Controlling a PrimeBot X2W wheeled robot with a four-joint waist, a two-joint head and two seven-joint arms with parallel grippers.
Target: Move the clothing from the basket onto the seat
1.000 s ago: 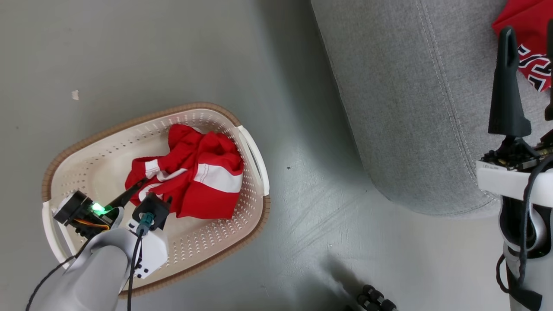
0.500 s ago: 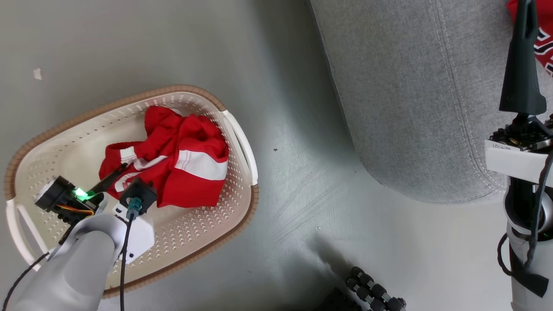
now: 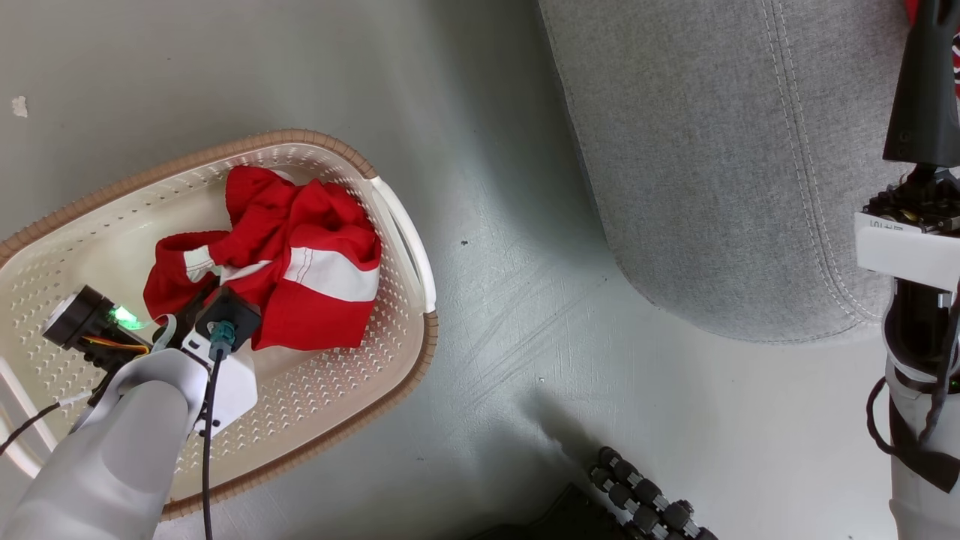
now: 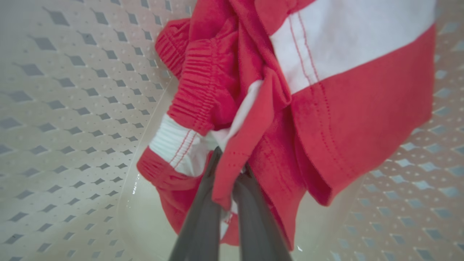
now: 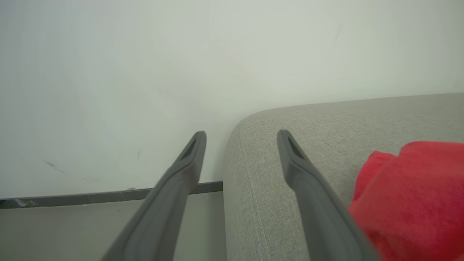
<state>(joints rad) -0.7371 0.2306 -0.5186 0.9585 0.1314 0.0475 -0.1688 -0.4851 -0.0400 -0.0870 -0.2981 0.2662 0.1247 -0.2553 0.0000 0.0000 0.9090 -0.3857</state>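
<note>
A crumpled red garment with white bands, part of the clothing (image 3: 292,270), lies in the cream basket (image 3: 409,247) with the brown rim on the floor. My left gripper (image 3: 196,304) reaches into the basket and is shut on a fold at the garment's near edge. Up close, its two fingers pinch the red fabric (image 4: 326,108) at the left gripper (image 4: 230,165). My right gripper (image 5: 241,136) stands open with nothing in it over the grey seat (image 5: 326,119); one dark finger (image 3: 924,97) rises at the right edge. A second red garment (image 5: 417,192) lies on the seat (image 3: 712,150).
Grey floor (image 3: 510,322) separates the basket from the seat's rounded corner. A black ribbed part (image 3: 645,502) shows at the bottom edge. Beyond the seat in the right wrist view stands a pale wall (image 5: 181,72) with a dark baseboard (image 5: 90,197).
My left gripper has shut on the garment's fold in the basket. The head camera has shifted, so the basket sits further left. The right gripper stays open.
</note>
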